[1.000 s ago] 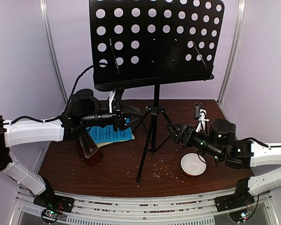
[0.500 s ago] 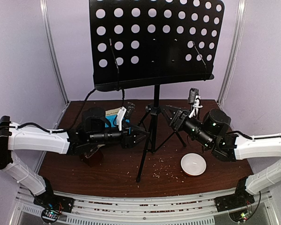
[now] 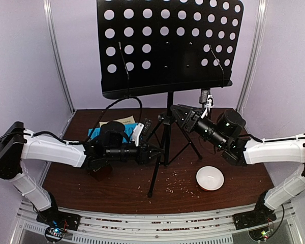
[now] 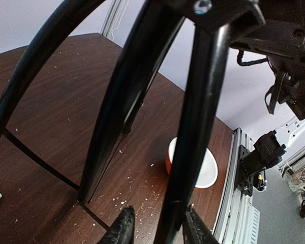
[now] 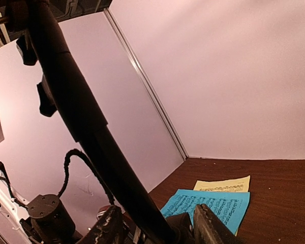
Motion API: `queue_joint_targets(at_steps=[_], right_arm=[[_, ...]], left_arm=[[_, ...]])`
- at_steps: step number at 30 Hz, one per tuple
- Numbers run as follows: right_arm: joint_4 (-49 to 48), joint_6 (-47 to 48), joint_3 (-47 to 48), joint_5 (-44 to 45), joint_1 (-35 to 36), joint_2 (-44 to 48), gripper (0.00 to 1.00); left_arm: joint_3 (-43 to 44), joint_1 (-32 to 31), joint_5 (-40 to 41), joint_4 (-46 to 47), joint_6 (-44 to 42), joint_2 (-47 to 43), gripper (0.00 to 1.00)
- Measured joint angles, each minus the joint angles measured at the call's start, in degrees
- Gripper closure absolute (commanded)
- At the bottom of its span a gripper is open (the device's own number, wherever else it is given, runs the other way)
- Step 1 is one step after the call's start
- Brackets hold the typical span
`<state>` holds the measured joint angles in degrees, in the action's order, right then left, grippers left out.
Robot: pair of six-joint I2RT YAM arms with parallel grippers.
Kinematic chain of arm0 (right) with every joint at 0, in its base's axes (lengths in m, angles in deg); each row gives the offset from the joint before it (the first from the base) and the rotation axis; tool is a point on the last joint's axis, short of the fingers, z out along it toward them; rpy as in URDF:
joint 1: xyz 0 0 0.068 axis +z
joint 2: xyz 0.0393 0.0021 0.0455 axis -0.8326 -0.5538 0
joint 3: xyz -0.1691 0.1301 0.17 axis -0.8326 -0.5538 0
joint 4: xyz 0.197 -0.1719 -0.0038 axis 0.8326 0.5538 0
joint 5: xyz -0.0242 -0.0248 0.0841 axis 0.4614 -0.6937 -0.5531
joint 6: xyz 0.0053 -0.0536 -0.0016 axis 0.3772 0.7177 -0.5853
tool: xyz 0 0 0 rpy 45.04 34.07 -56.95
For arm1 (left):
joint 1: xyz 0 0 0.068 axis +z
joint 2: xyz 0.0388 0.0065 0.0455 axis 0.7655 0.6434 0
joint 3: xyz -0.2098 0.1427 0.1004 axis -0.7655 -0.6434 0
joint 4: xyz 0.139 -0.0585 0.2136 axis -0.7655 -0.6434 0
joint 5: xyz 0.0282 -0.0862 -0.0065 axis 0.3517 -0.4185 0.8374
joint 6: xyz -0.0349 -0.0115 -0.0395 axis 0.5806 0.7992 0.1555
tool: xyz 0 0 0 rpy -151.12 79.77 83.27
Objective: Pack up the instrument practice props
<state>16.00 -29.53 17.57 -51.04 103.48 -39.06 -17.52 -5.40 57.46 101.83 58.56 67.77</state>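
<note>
My left claw (image 4: 157, 231) is released: its two fingers stand on both sides of a lower tube of the black music stand (image 3: 169, 101), and a small gap shows beside one finger. My right claw (image 5: 157, 229) is also parted. It sits around the stand's pole close to the tripod hub, and I see no finger pressing on it.

In the top view the left claw meets the stand from 9 o'clock and the right claw from 2 o'clock. The stand is upright in the middle of the brown tabletop (image 3: 66, 180), with its thin legs spread. Its perforated desk (image 3: 168, 46) is wide and tilted, at 12 o'clock.

The bright blue sheet (image 5: 208, 206) lies flat at 10 o'clock from the stand's foot and overlaps the pale yellow sheet (image 5: 223, 184) behind it. At 8 o'clock, under my left arm, a brown shape is probably the metronome (image 3: 99, 173), but it is mostly hidden. The white bowl (image 3: 209, 178) sits at 4 o'clock. Crumbs (image 3: 175, 178) lie between it and the nearest leg.
</note>
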Motion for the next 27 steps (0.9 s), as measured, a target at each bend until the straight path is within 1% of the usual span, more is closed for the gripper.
queue_joint_targets(at_steps=[5, 10, 15, 18, 21, 27], right_arm=[[-2.01, -0.20, 3.98, -5.81, -1.68, -3.04, 0.54], [-2.54, -0.81, 5.31, -9.53, -2.27, -4.50, 0.62], [-2.29, -1.25, 6.78, -12.15, -3.08, -5.81, 0.81], [-2.32, 0.44, 7.43, -13.38, -3.50, -6.32, 0.89], [-2.29, 0.66, 7.48, -14.03, -3.65, -6.36, 0.93], [-2.29, 0.87, 7.48, -14.36, -3.82, -6.36, 0.94]], left_arm=[[0.70, -0.15, -0.28, 0.00, 0.17, 1.29, 0.87], [1.46, -0.37, -0.17, 0.28, -2.27, 2.23, 1.00], [1.97, -0.37, 0.09, -0.04, -2.73, 2.49, 1.00], [2.10, -0.37, 0.83, -0.20, -3.10, 2.49, 1.00], [2.10, -0.50, 1.40, -0.17, -3.85, 2.45, 1.00], [2.25, -0.96, 3.10, -0.48, -5.33, 2.23, 1.00]])
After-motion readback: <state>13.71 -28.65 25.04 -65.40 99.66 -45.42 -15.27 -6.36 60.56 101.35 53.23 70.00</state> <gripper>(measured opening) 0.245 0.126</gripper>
